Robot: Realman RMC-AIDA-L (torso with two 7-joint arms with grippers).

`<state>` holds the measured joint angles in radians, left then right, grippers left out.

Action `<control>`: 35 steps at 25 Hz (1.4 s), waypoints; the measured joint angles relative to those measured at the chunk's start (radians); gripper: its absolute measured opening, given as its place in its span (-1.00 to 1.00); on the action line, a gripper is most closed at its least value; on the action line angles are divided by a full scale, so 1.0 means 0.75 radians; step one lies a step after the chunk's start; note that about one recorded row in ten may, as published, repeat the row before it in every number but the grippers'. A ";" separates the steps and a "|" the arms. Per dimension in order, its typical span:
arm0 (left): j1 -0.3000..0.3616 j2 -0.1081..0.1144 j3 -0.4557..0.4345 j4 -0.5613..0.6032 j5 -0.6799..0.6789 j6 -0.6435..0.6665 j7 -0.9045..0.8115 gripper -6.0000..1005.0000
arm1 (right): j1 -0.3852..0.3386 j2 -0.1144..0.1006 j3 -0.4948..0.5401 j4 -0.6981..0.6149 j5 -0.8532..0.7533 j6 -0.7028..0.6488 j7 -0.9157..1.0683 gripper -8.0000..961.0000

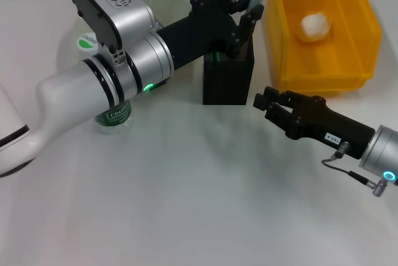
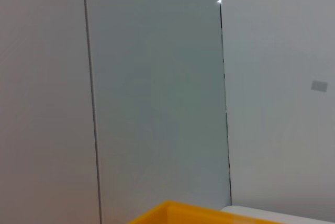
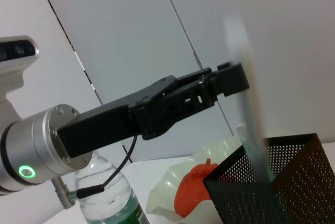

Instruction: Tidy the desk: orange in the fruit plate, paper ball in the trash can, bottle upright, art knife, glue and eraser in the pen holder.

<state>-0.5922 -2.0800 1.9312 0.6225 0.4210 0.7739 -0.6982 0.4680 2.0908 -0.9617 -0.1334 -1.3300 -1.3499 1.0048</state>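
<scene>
Pen holder (image 1: 228,79) stands mid-table, and your left gripper (image 1: 247,12) hangs right over its mouth, fingers pinching a pale, blurred art knife (image 3: 246,103) whose lower end dips inside. Nearer you, your right gripper (image 1: 262,104) hovers beside it; whether its fingers are spread, you cannot tell. Beyond, a paper ball (image 1: 316,25) lies in the trash can (image 1: 323,61); the bottle (image 3: 110,192) stands upright by the fruit plate (image 3: 167,192) holding the orange (image 3: 191,192).

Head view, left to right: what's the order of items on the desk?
Bottle → pen holder, with the left pincer above it holding a blurred thin item → right pincer → trash can with the paper ball inside.
</scene>
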 joint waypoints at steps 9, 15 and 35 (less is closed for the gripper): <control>0.003 0.000 -0.004 0.004 -0.001 0.001 -0.023 -0.20 | 0.004 0.000 0.000 0.000 0.000 0.000 0.000 -0.34; 0.018 0.005 -0.009 0.018 0.015 0.114 -0.141 0.15 | 0.006 0.000 -0.001 -0.005 0.000 0.000 0.000 -0.33; 0.334 0.047 -0.712 0.211 0.986 1.056 -0.710 0.62 | -0.021 -0.009 -0.016 -0.028 -0.010 -0.288 -0.399 -0.30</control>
<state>-0.3418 -2.0444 1.3971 0.7809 1.1603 1.5660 -1.2304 0.4524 2.0838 -0.9741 -0.1541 -1.3377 -1.5656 0.7056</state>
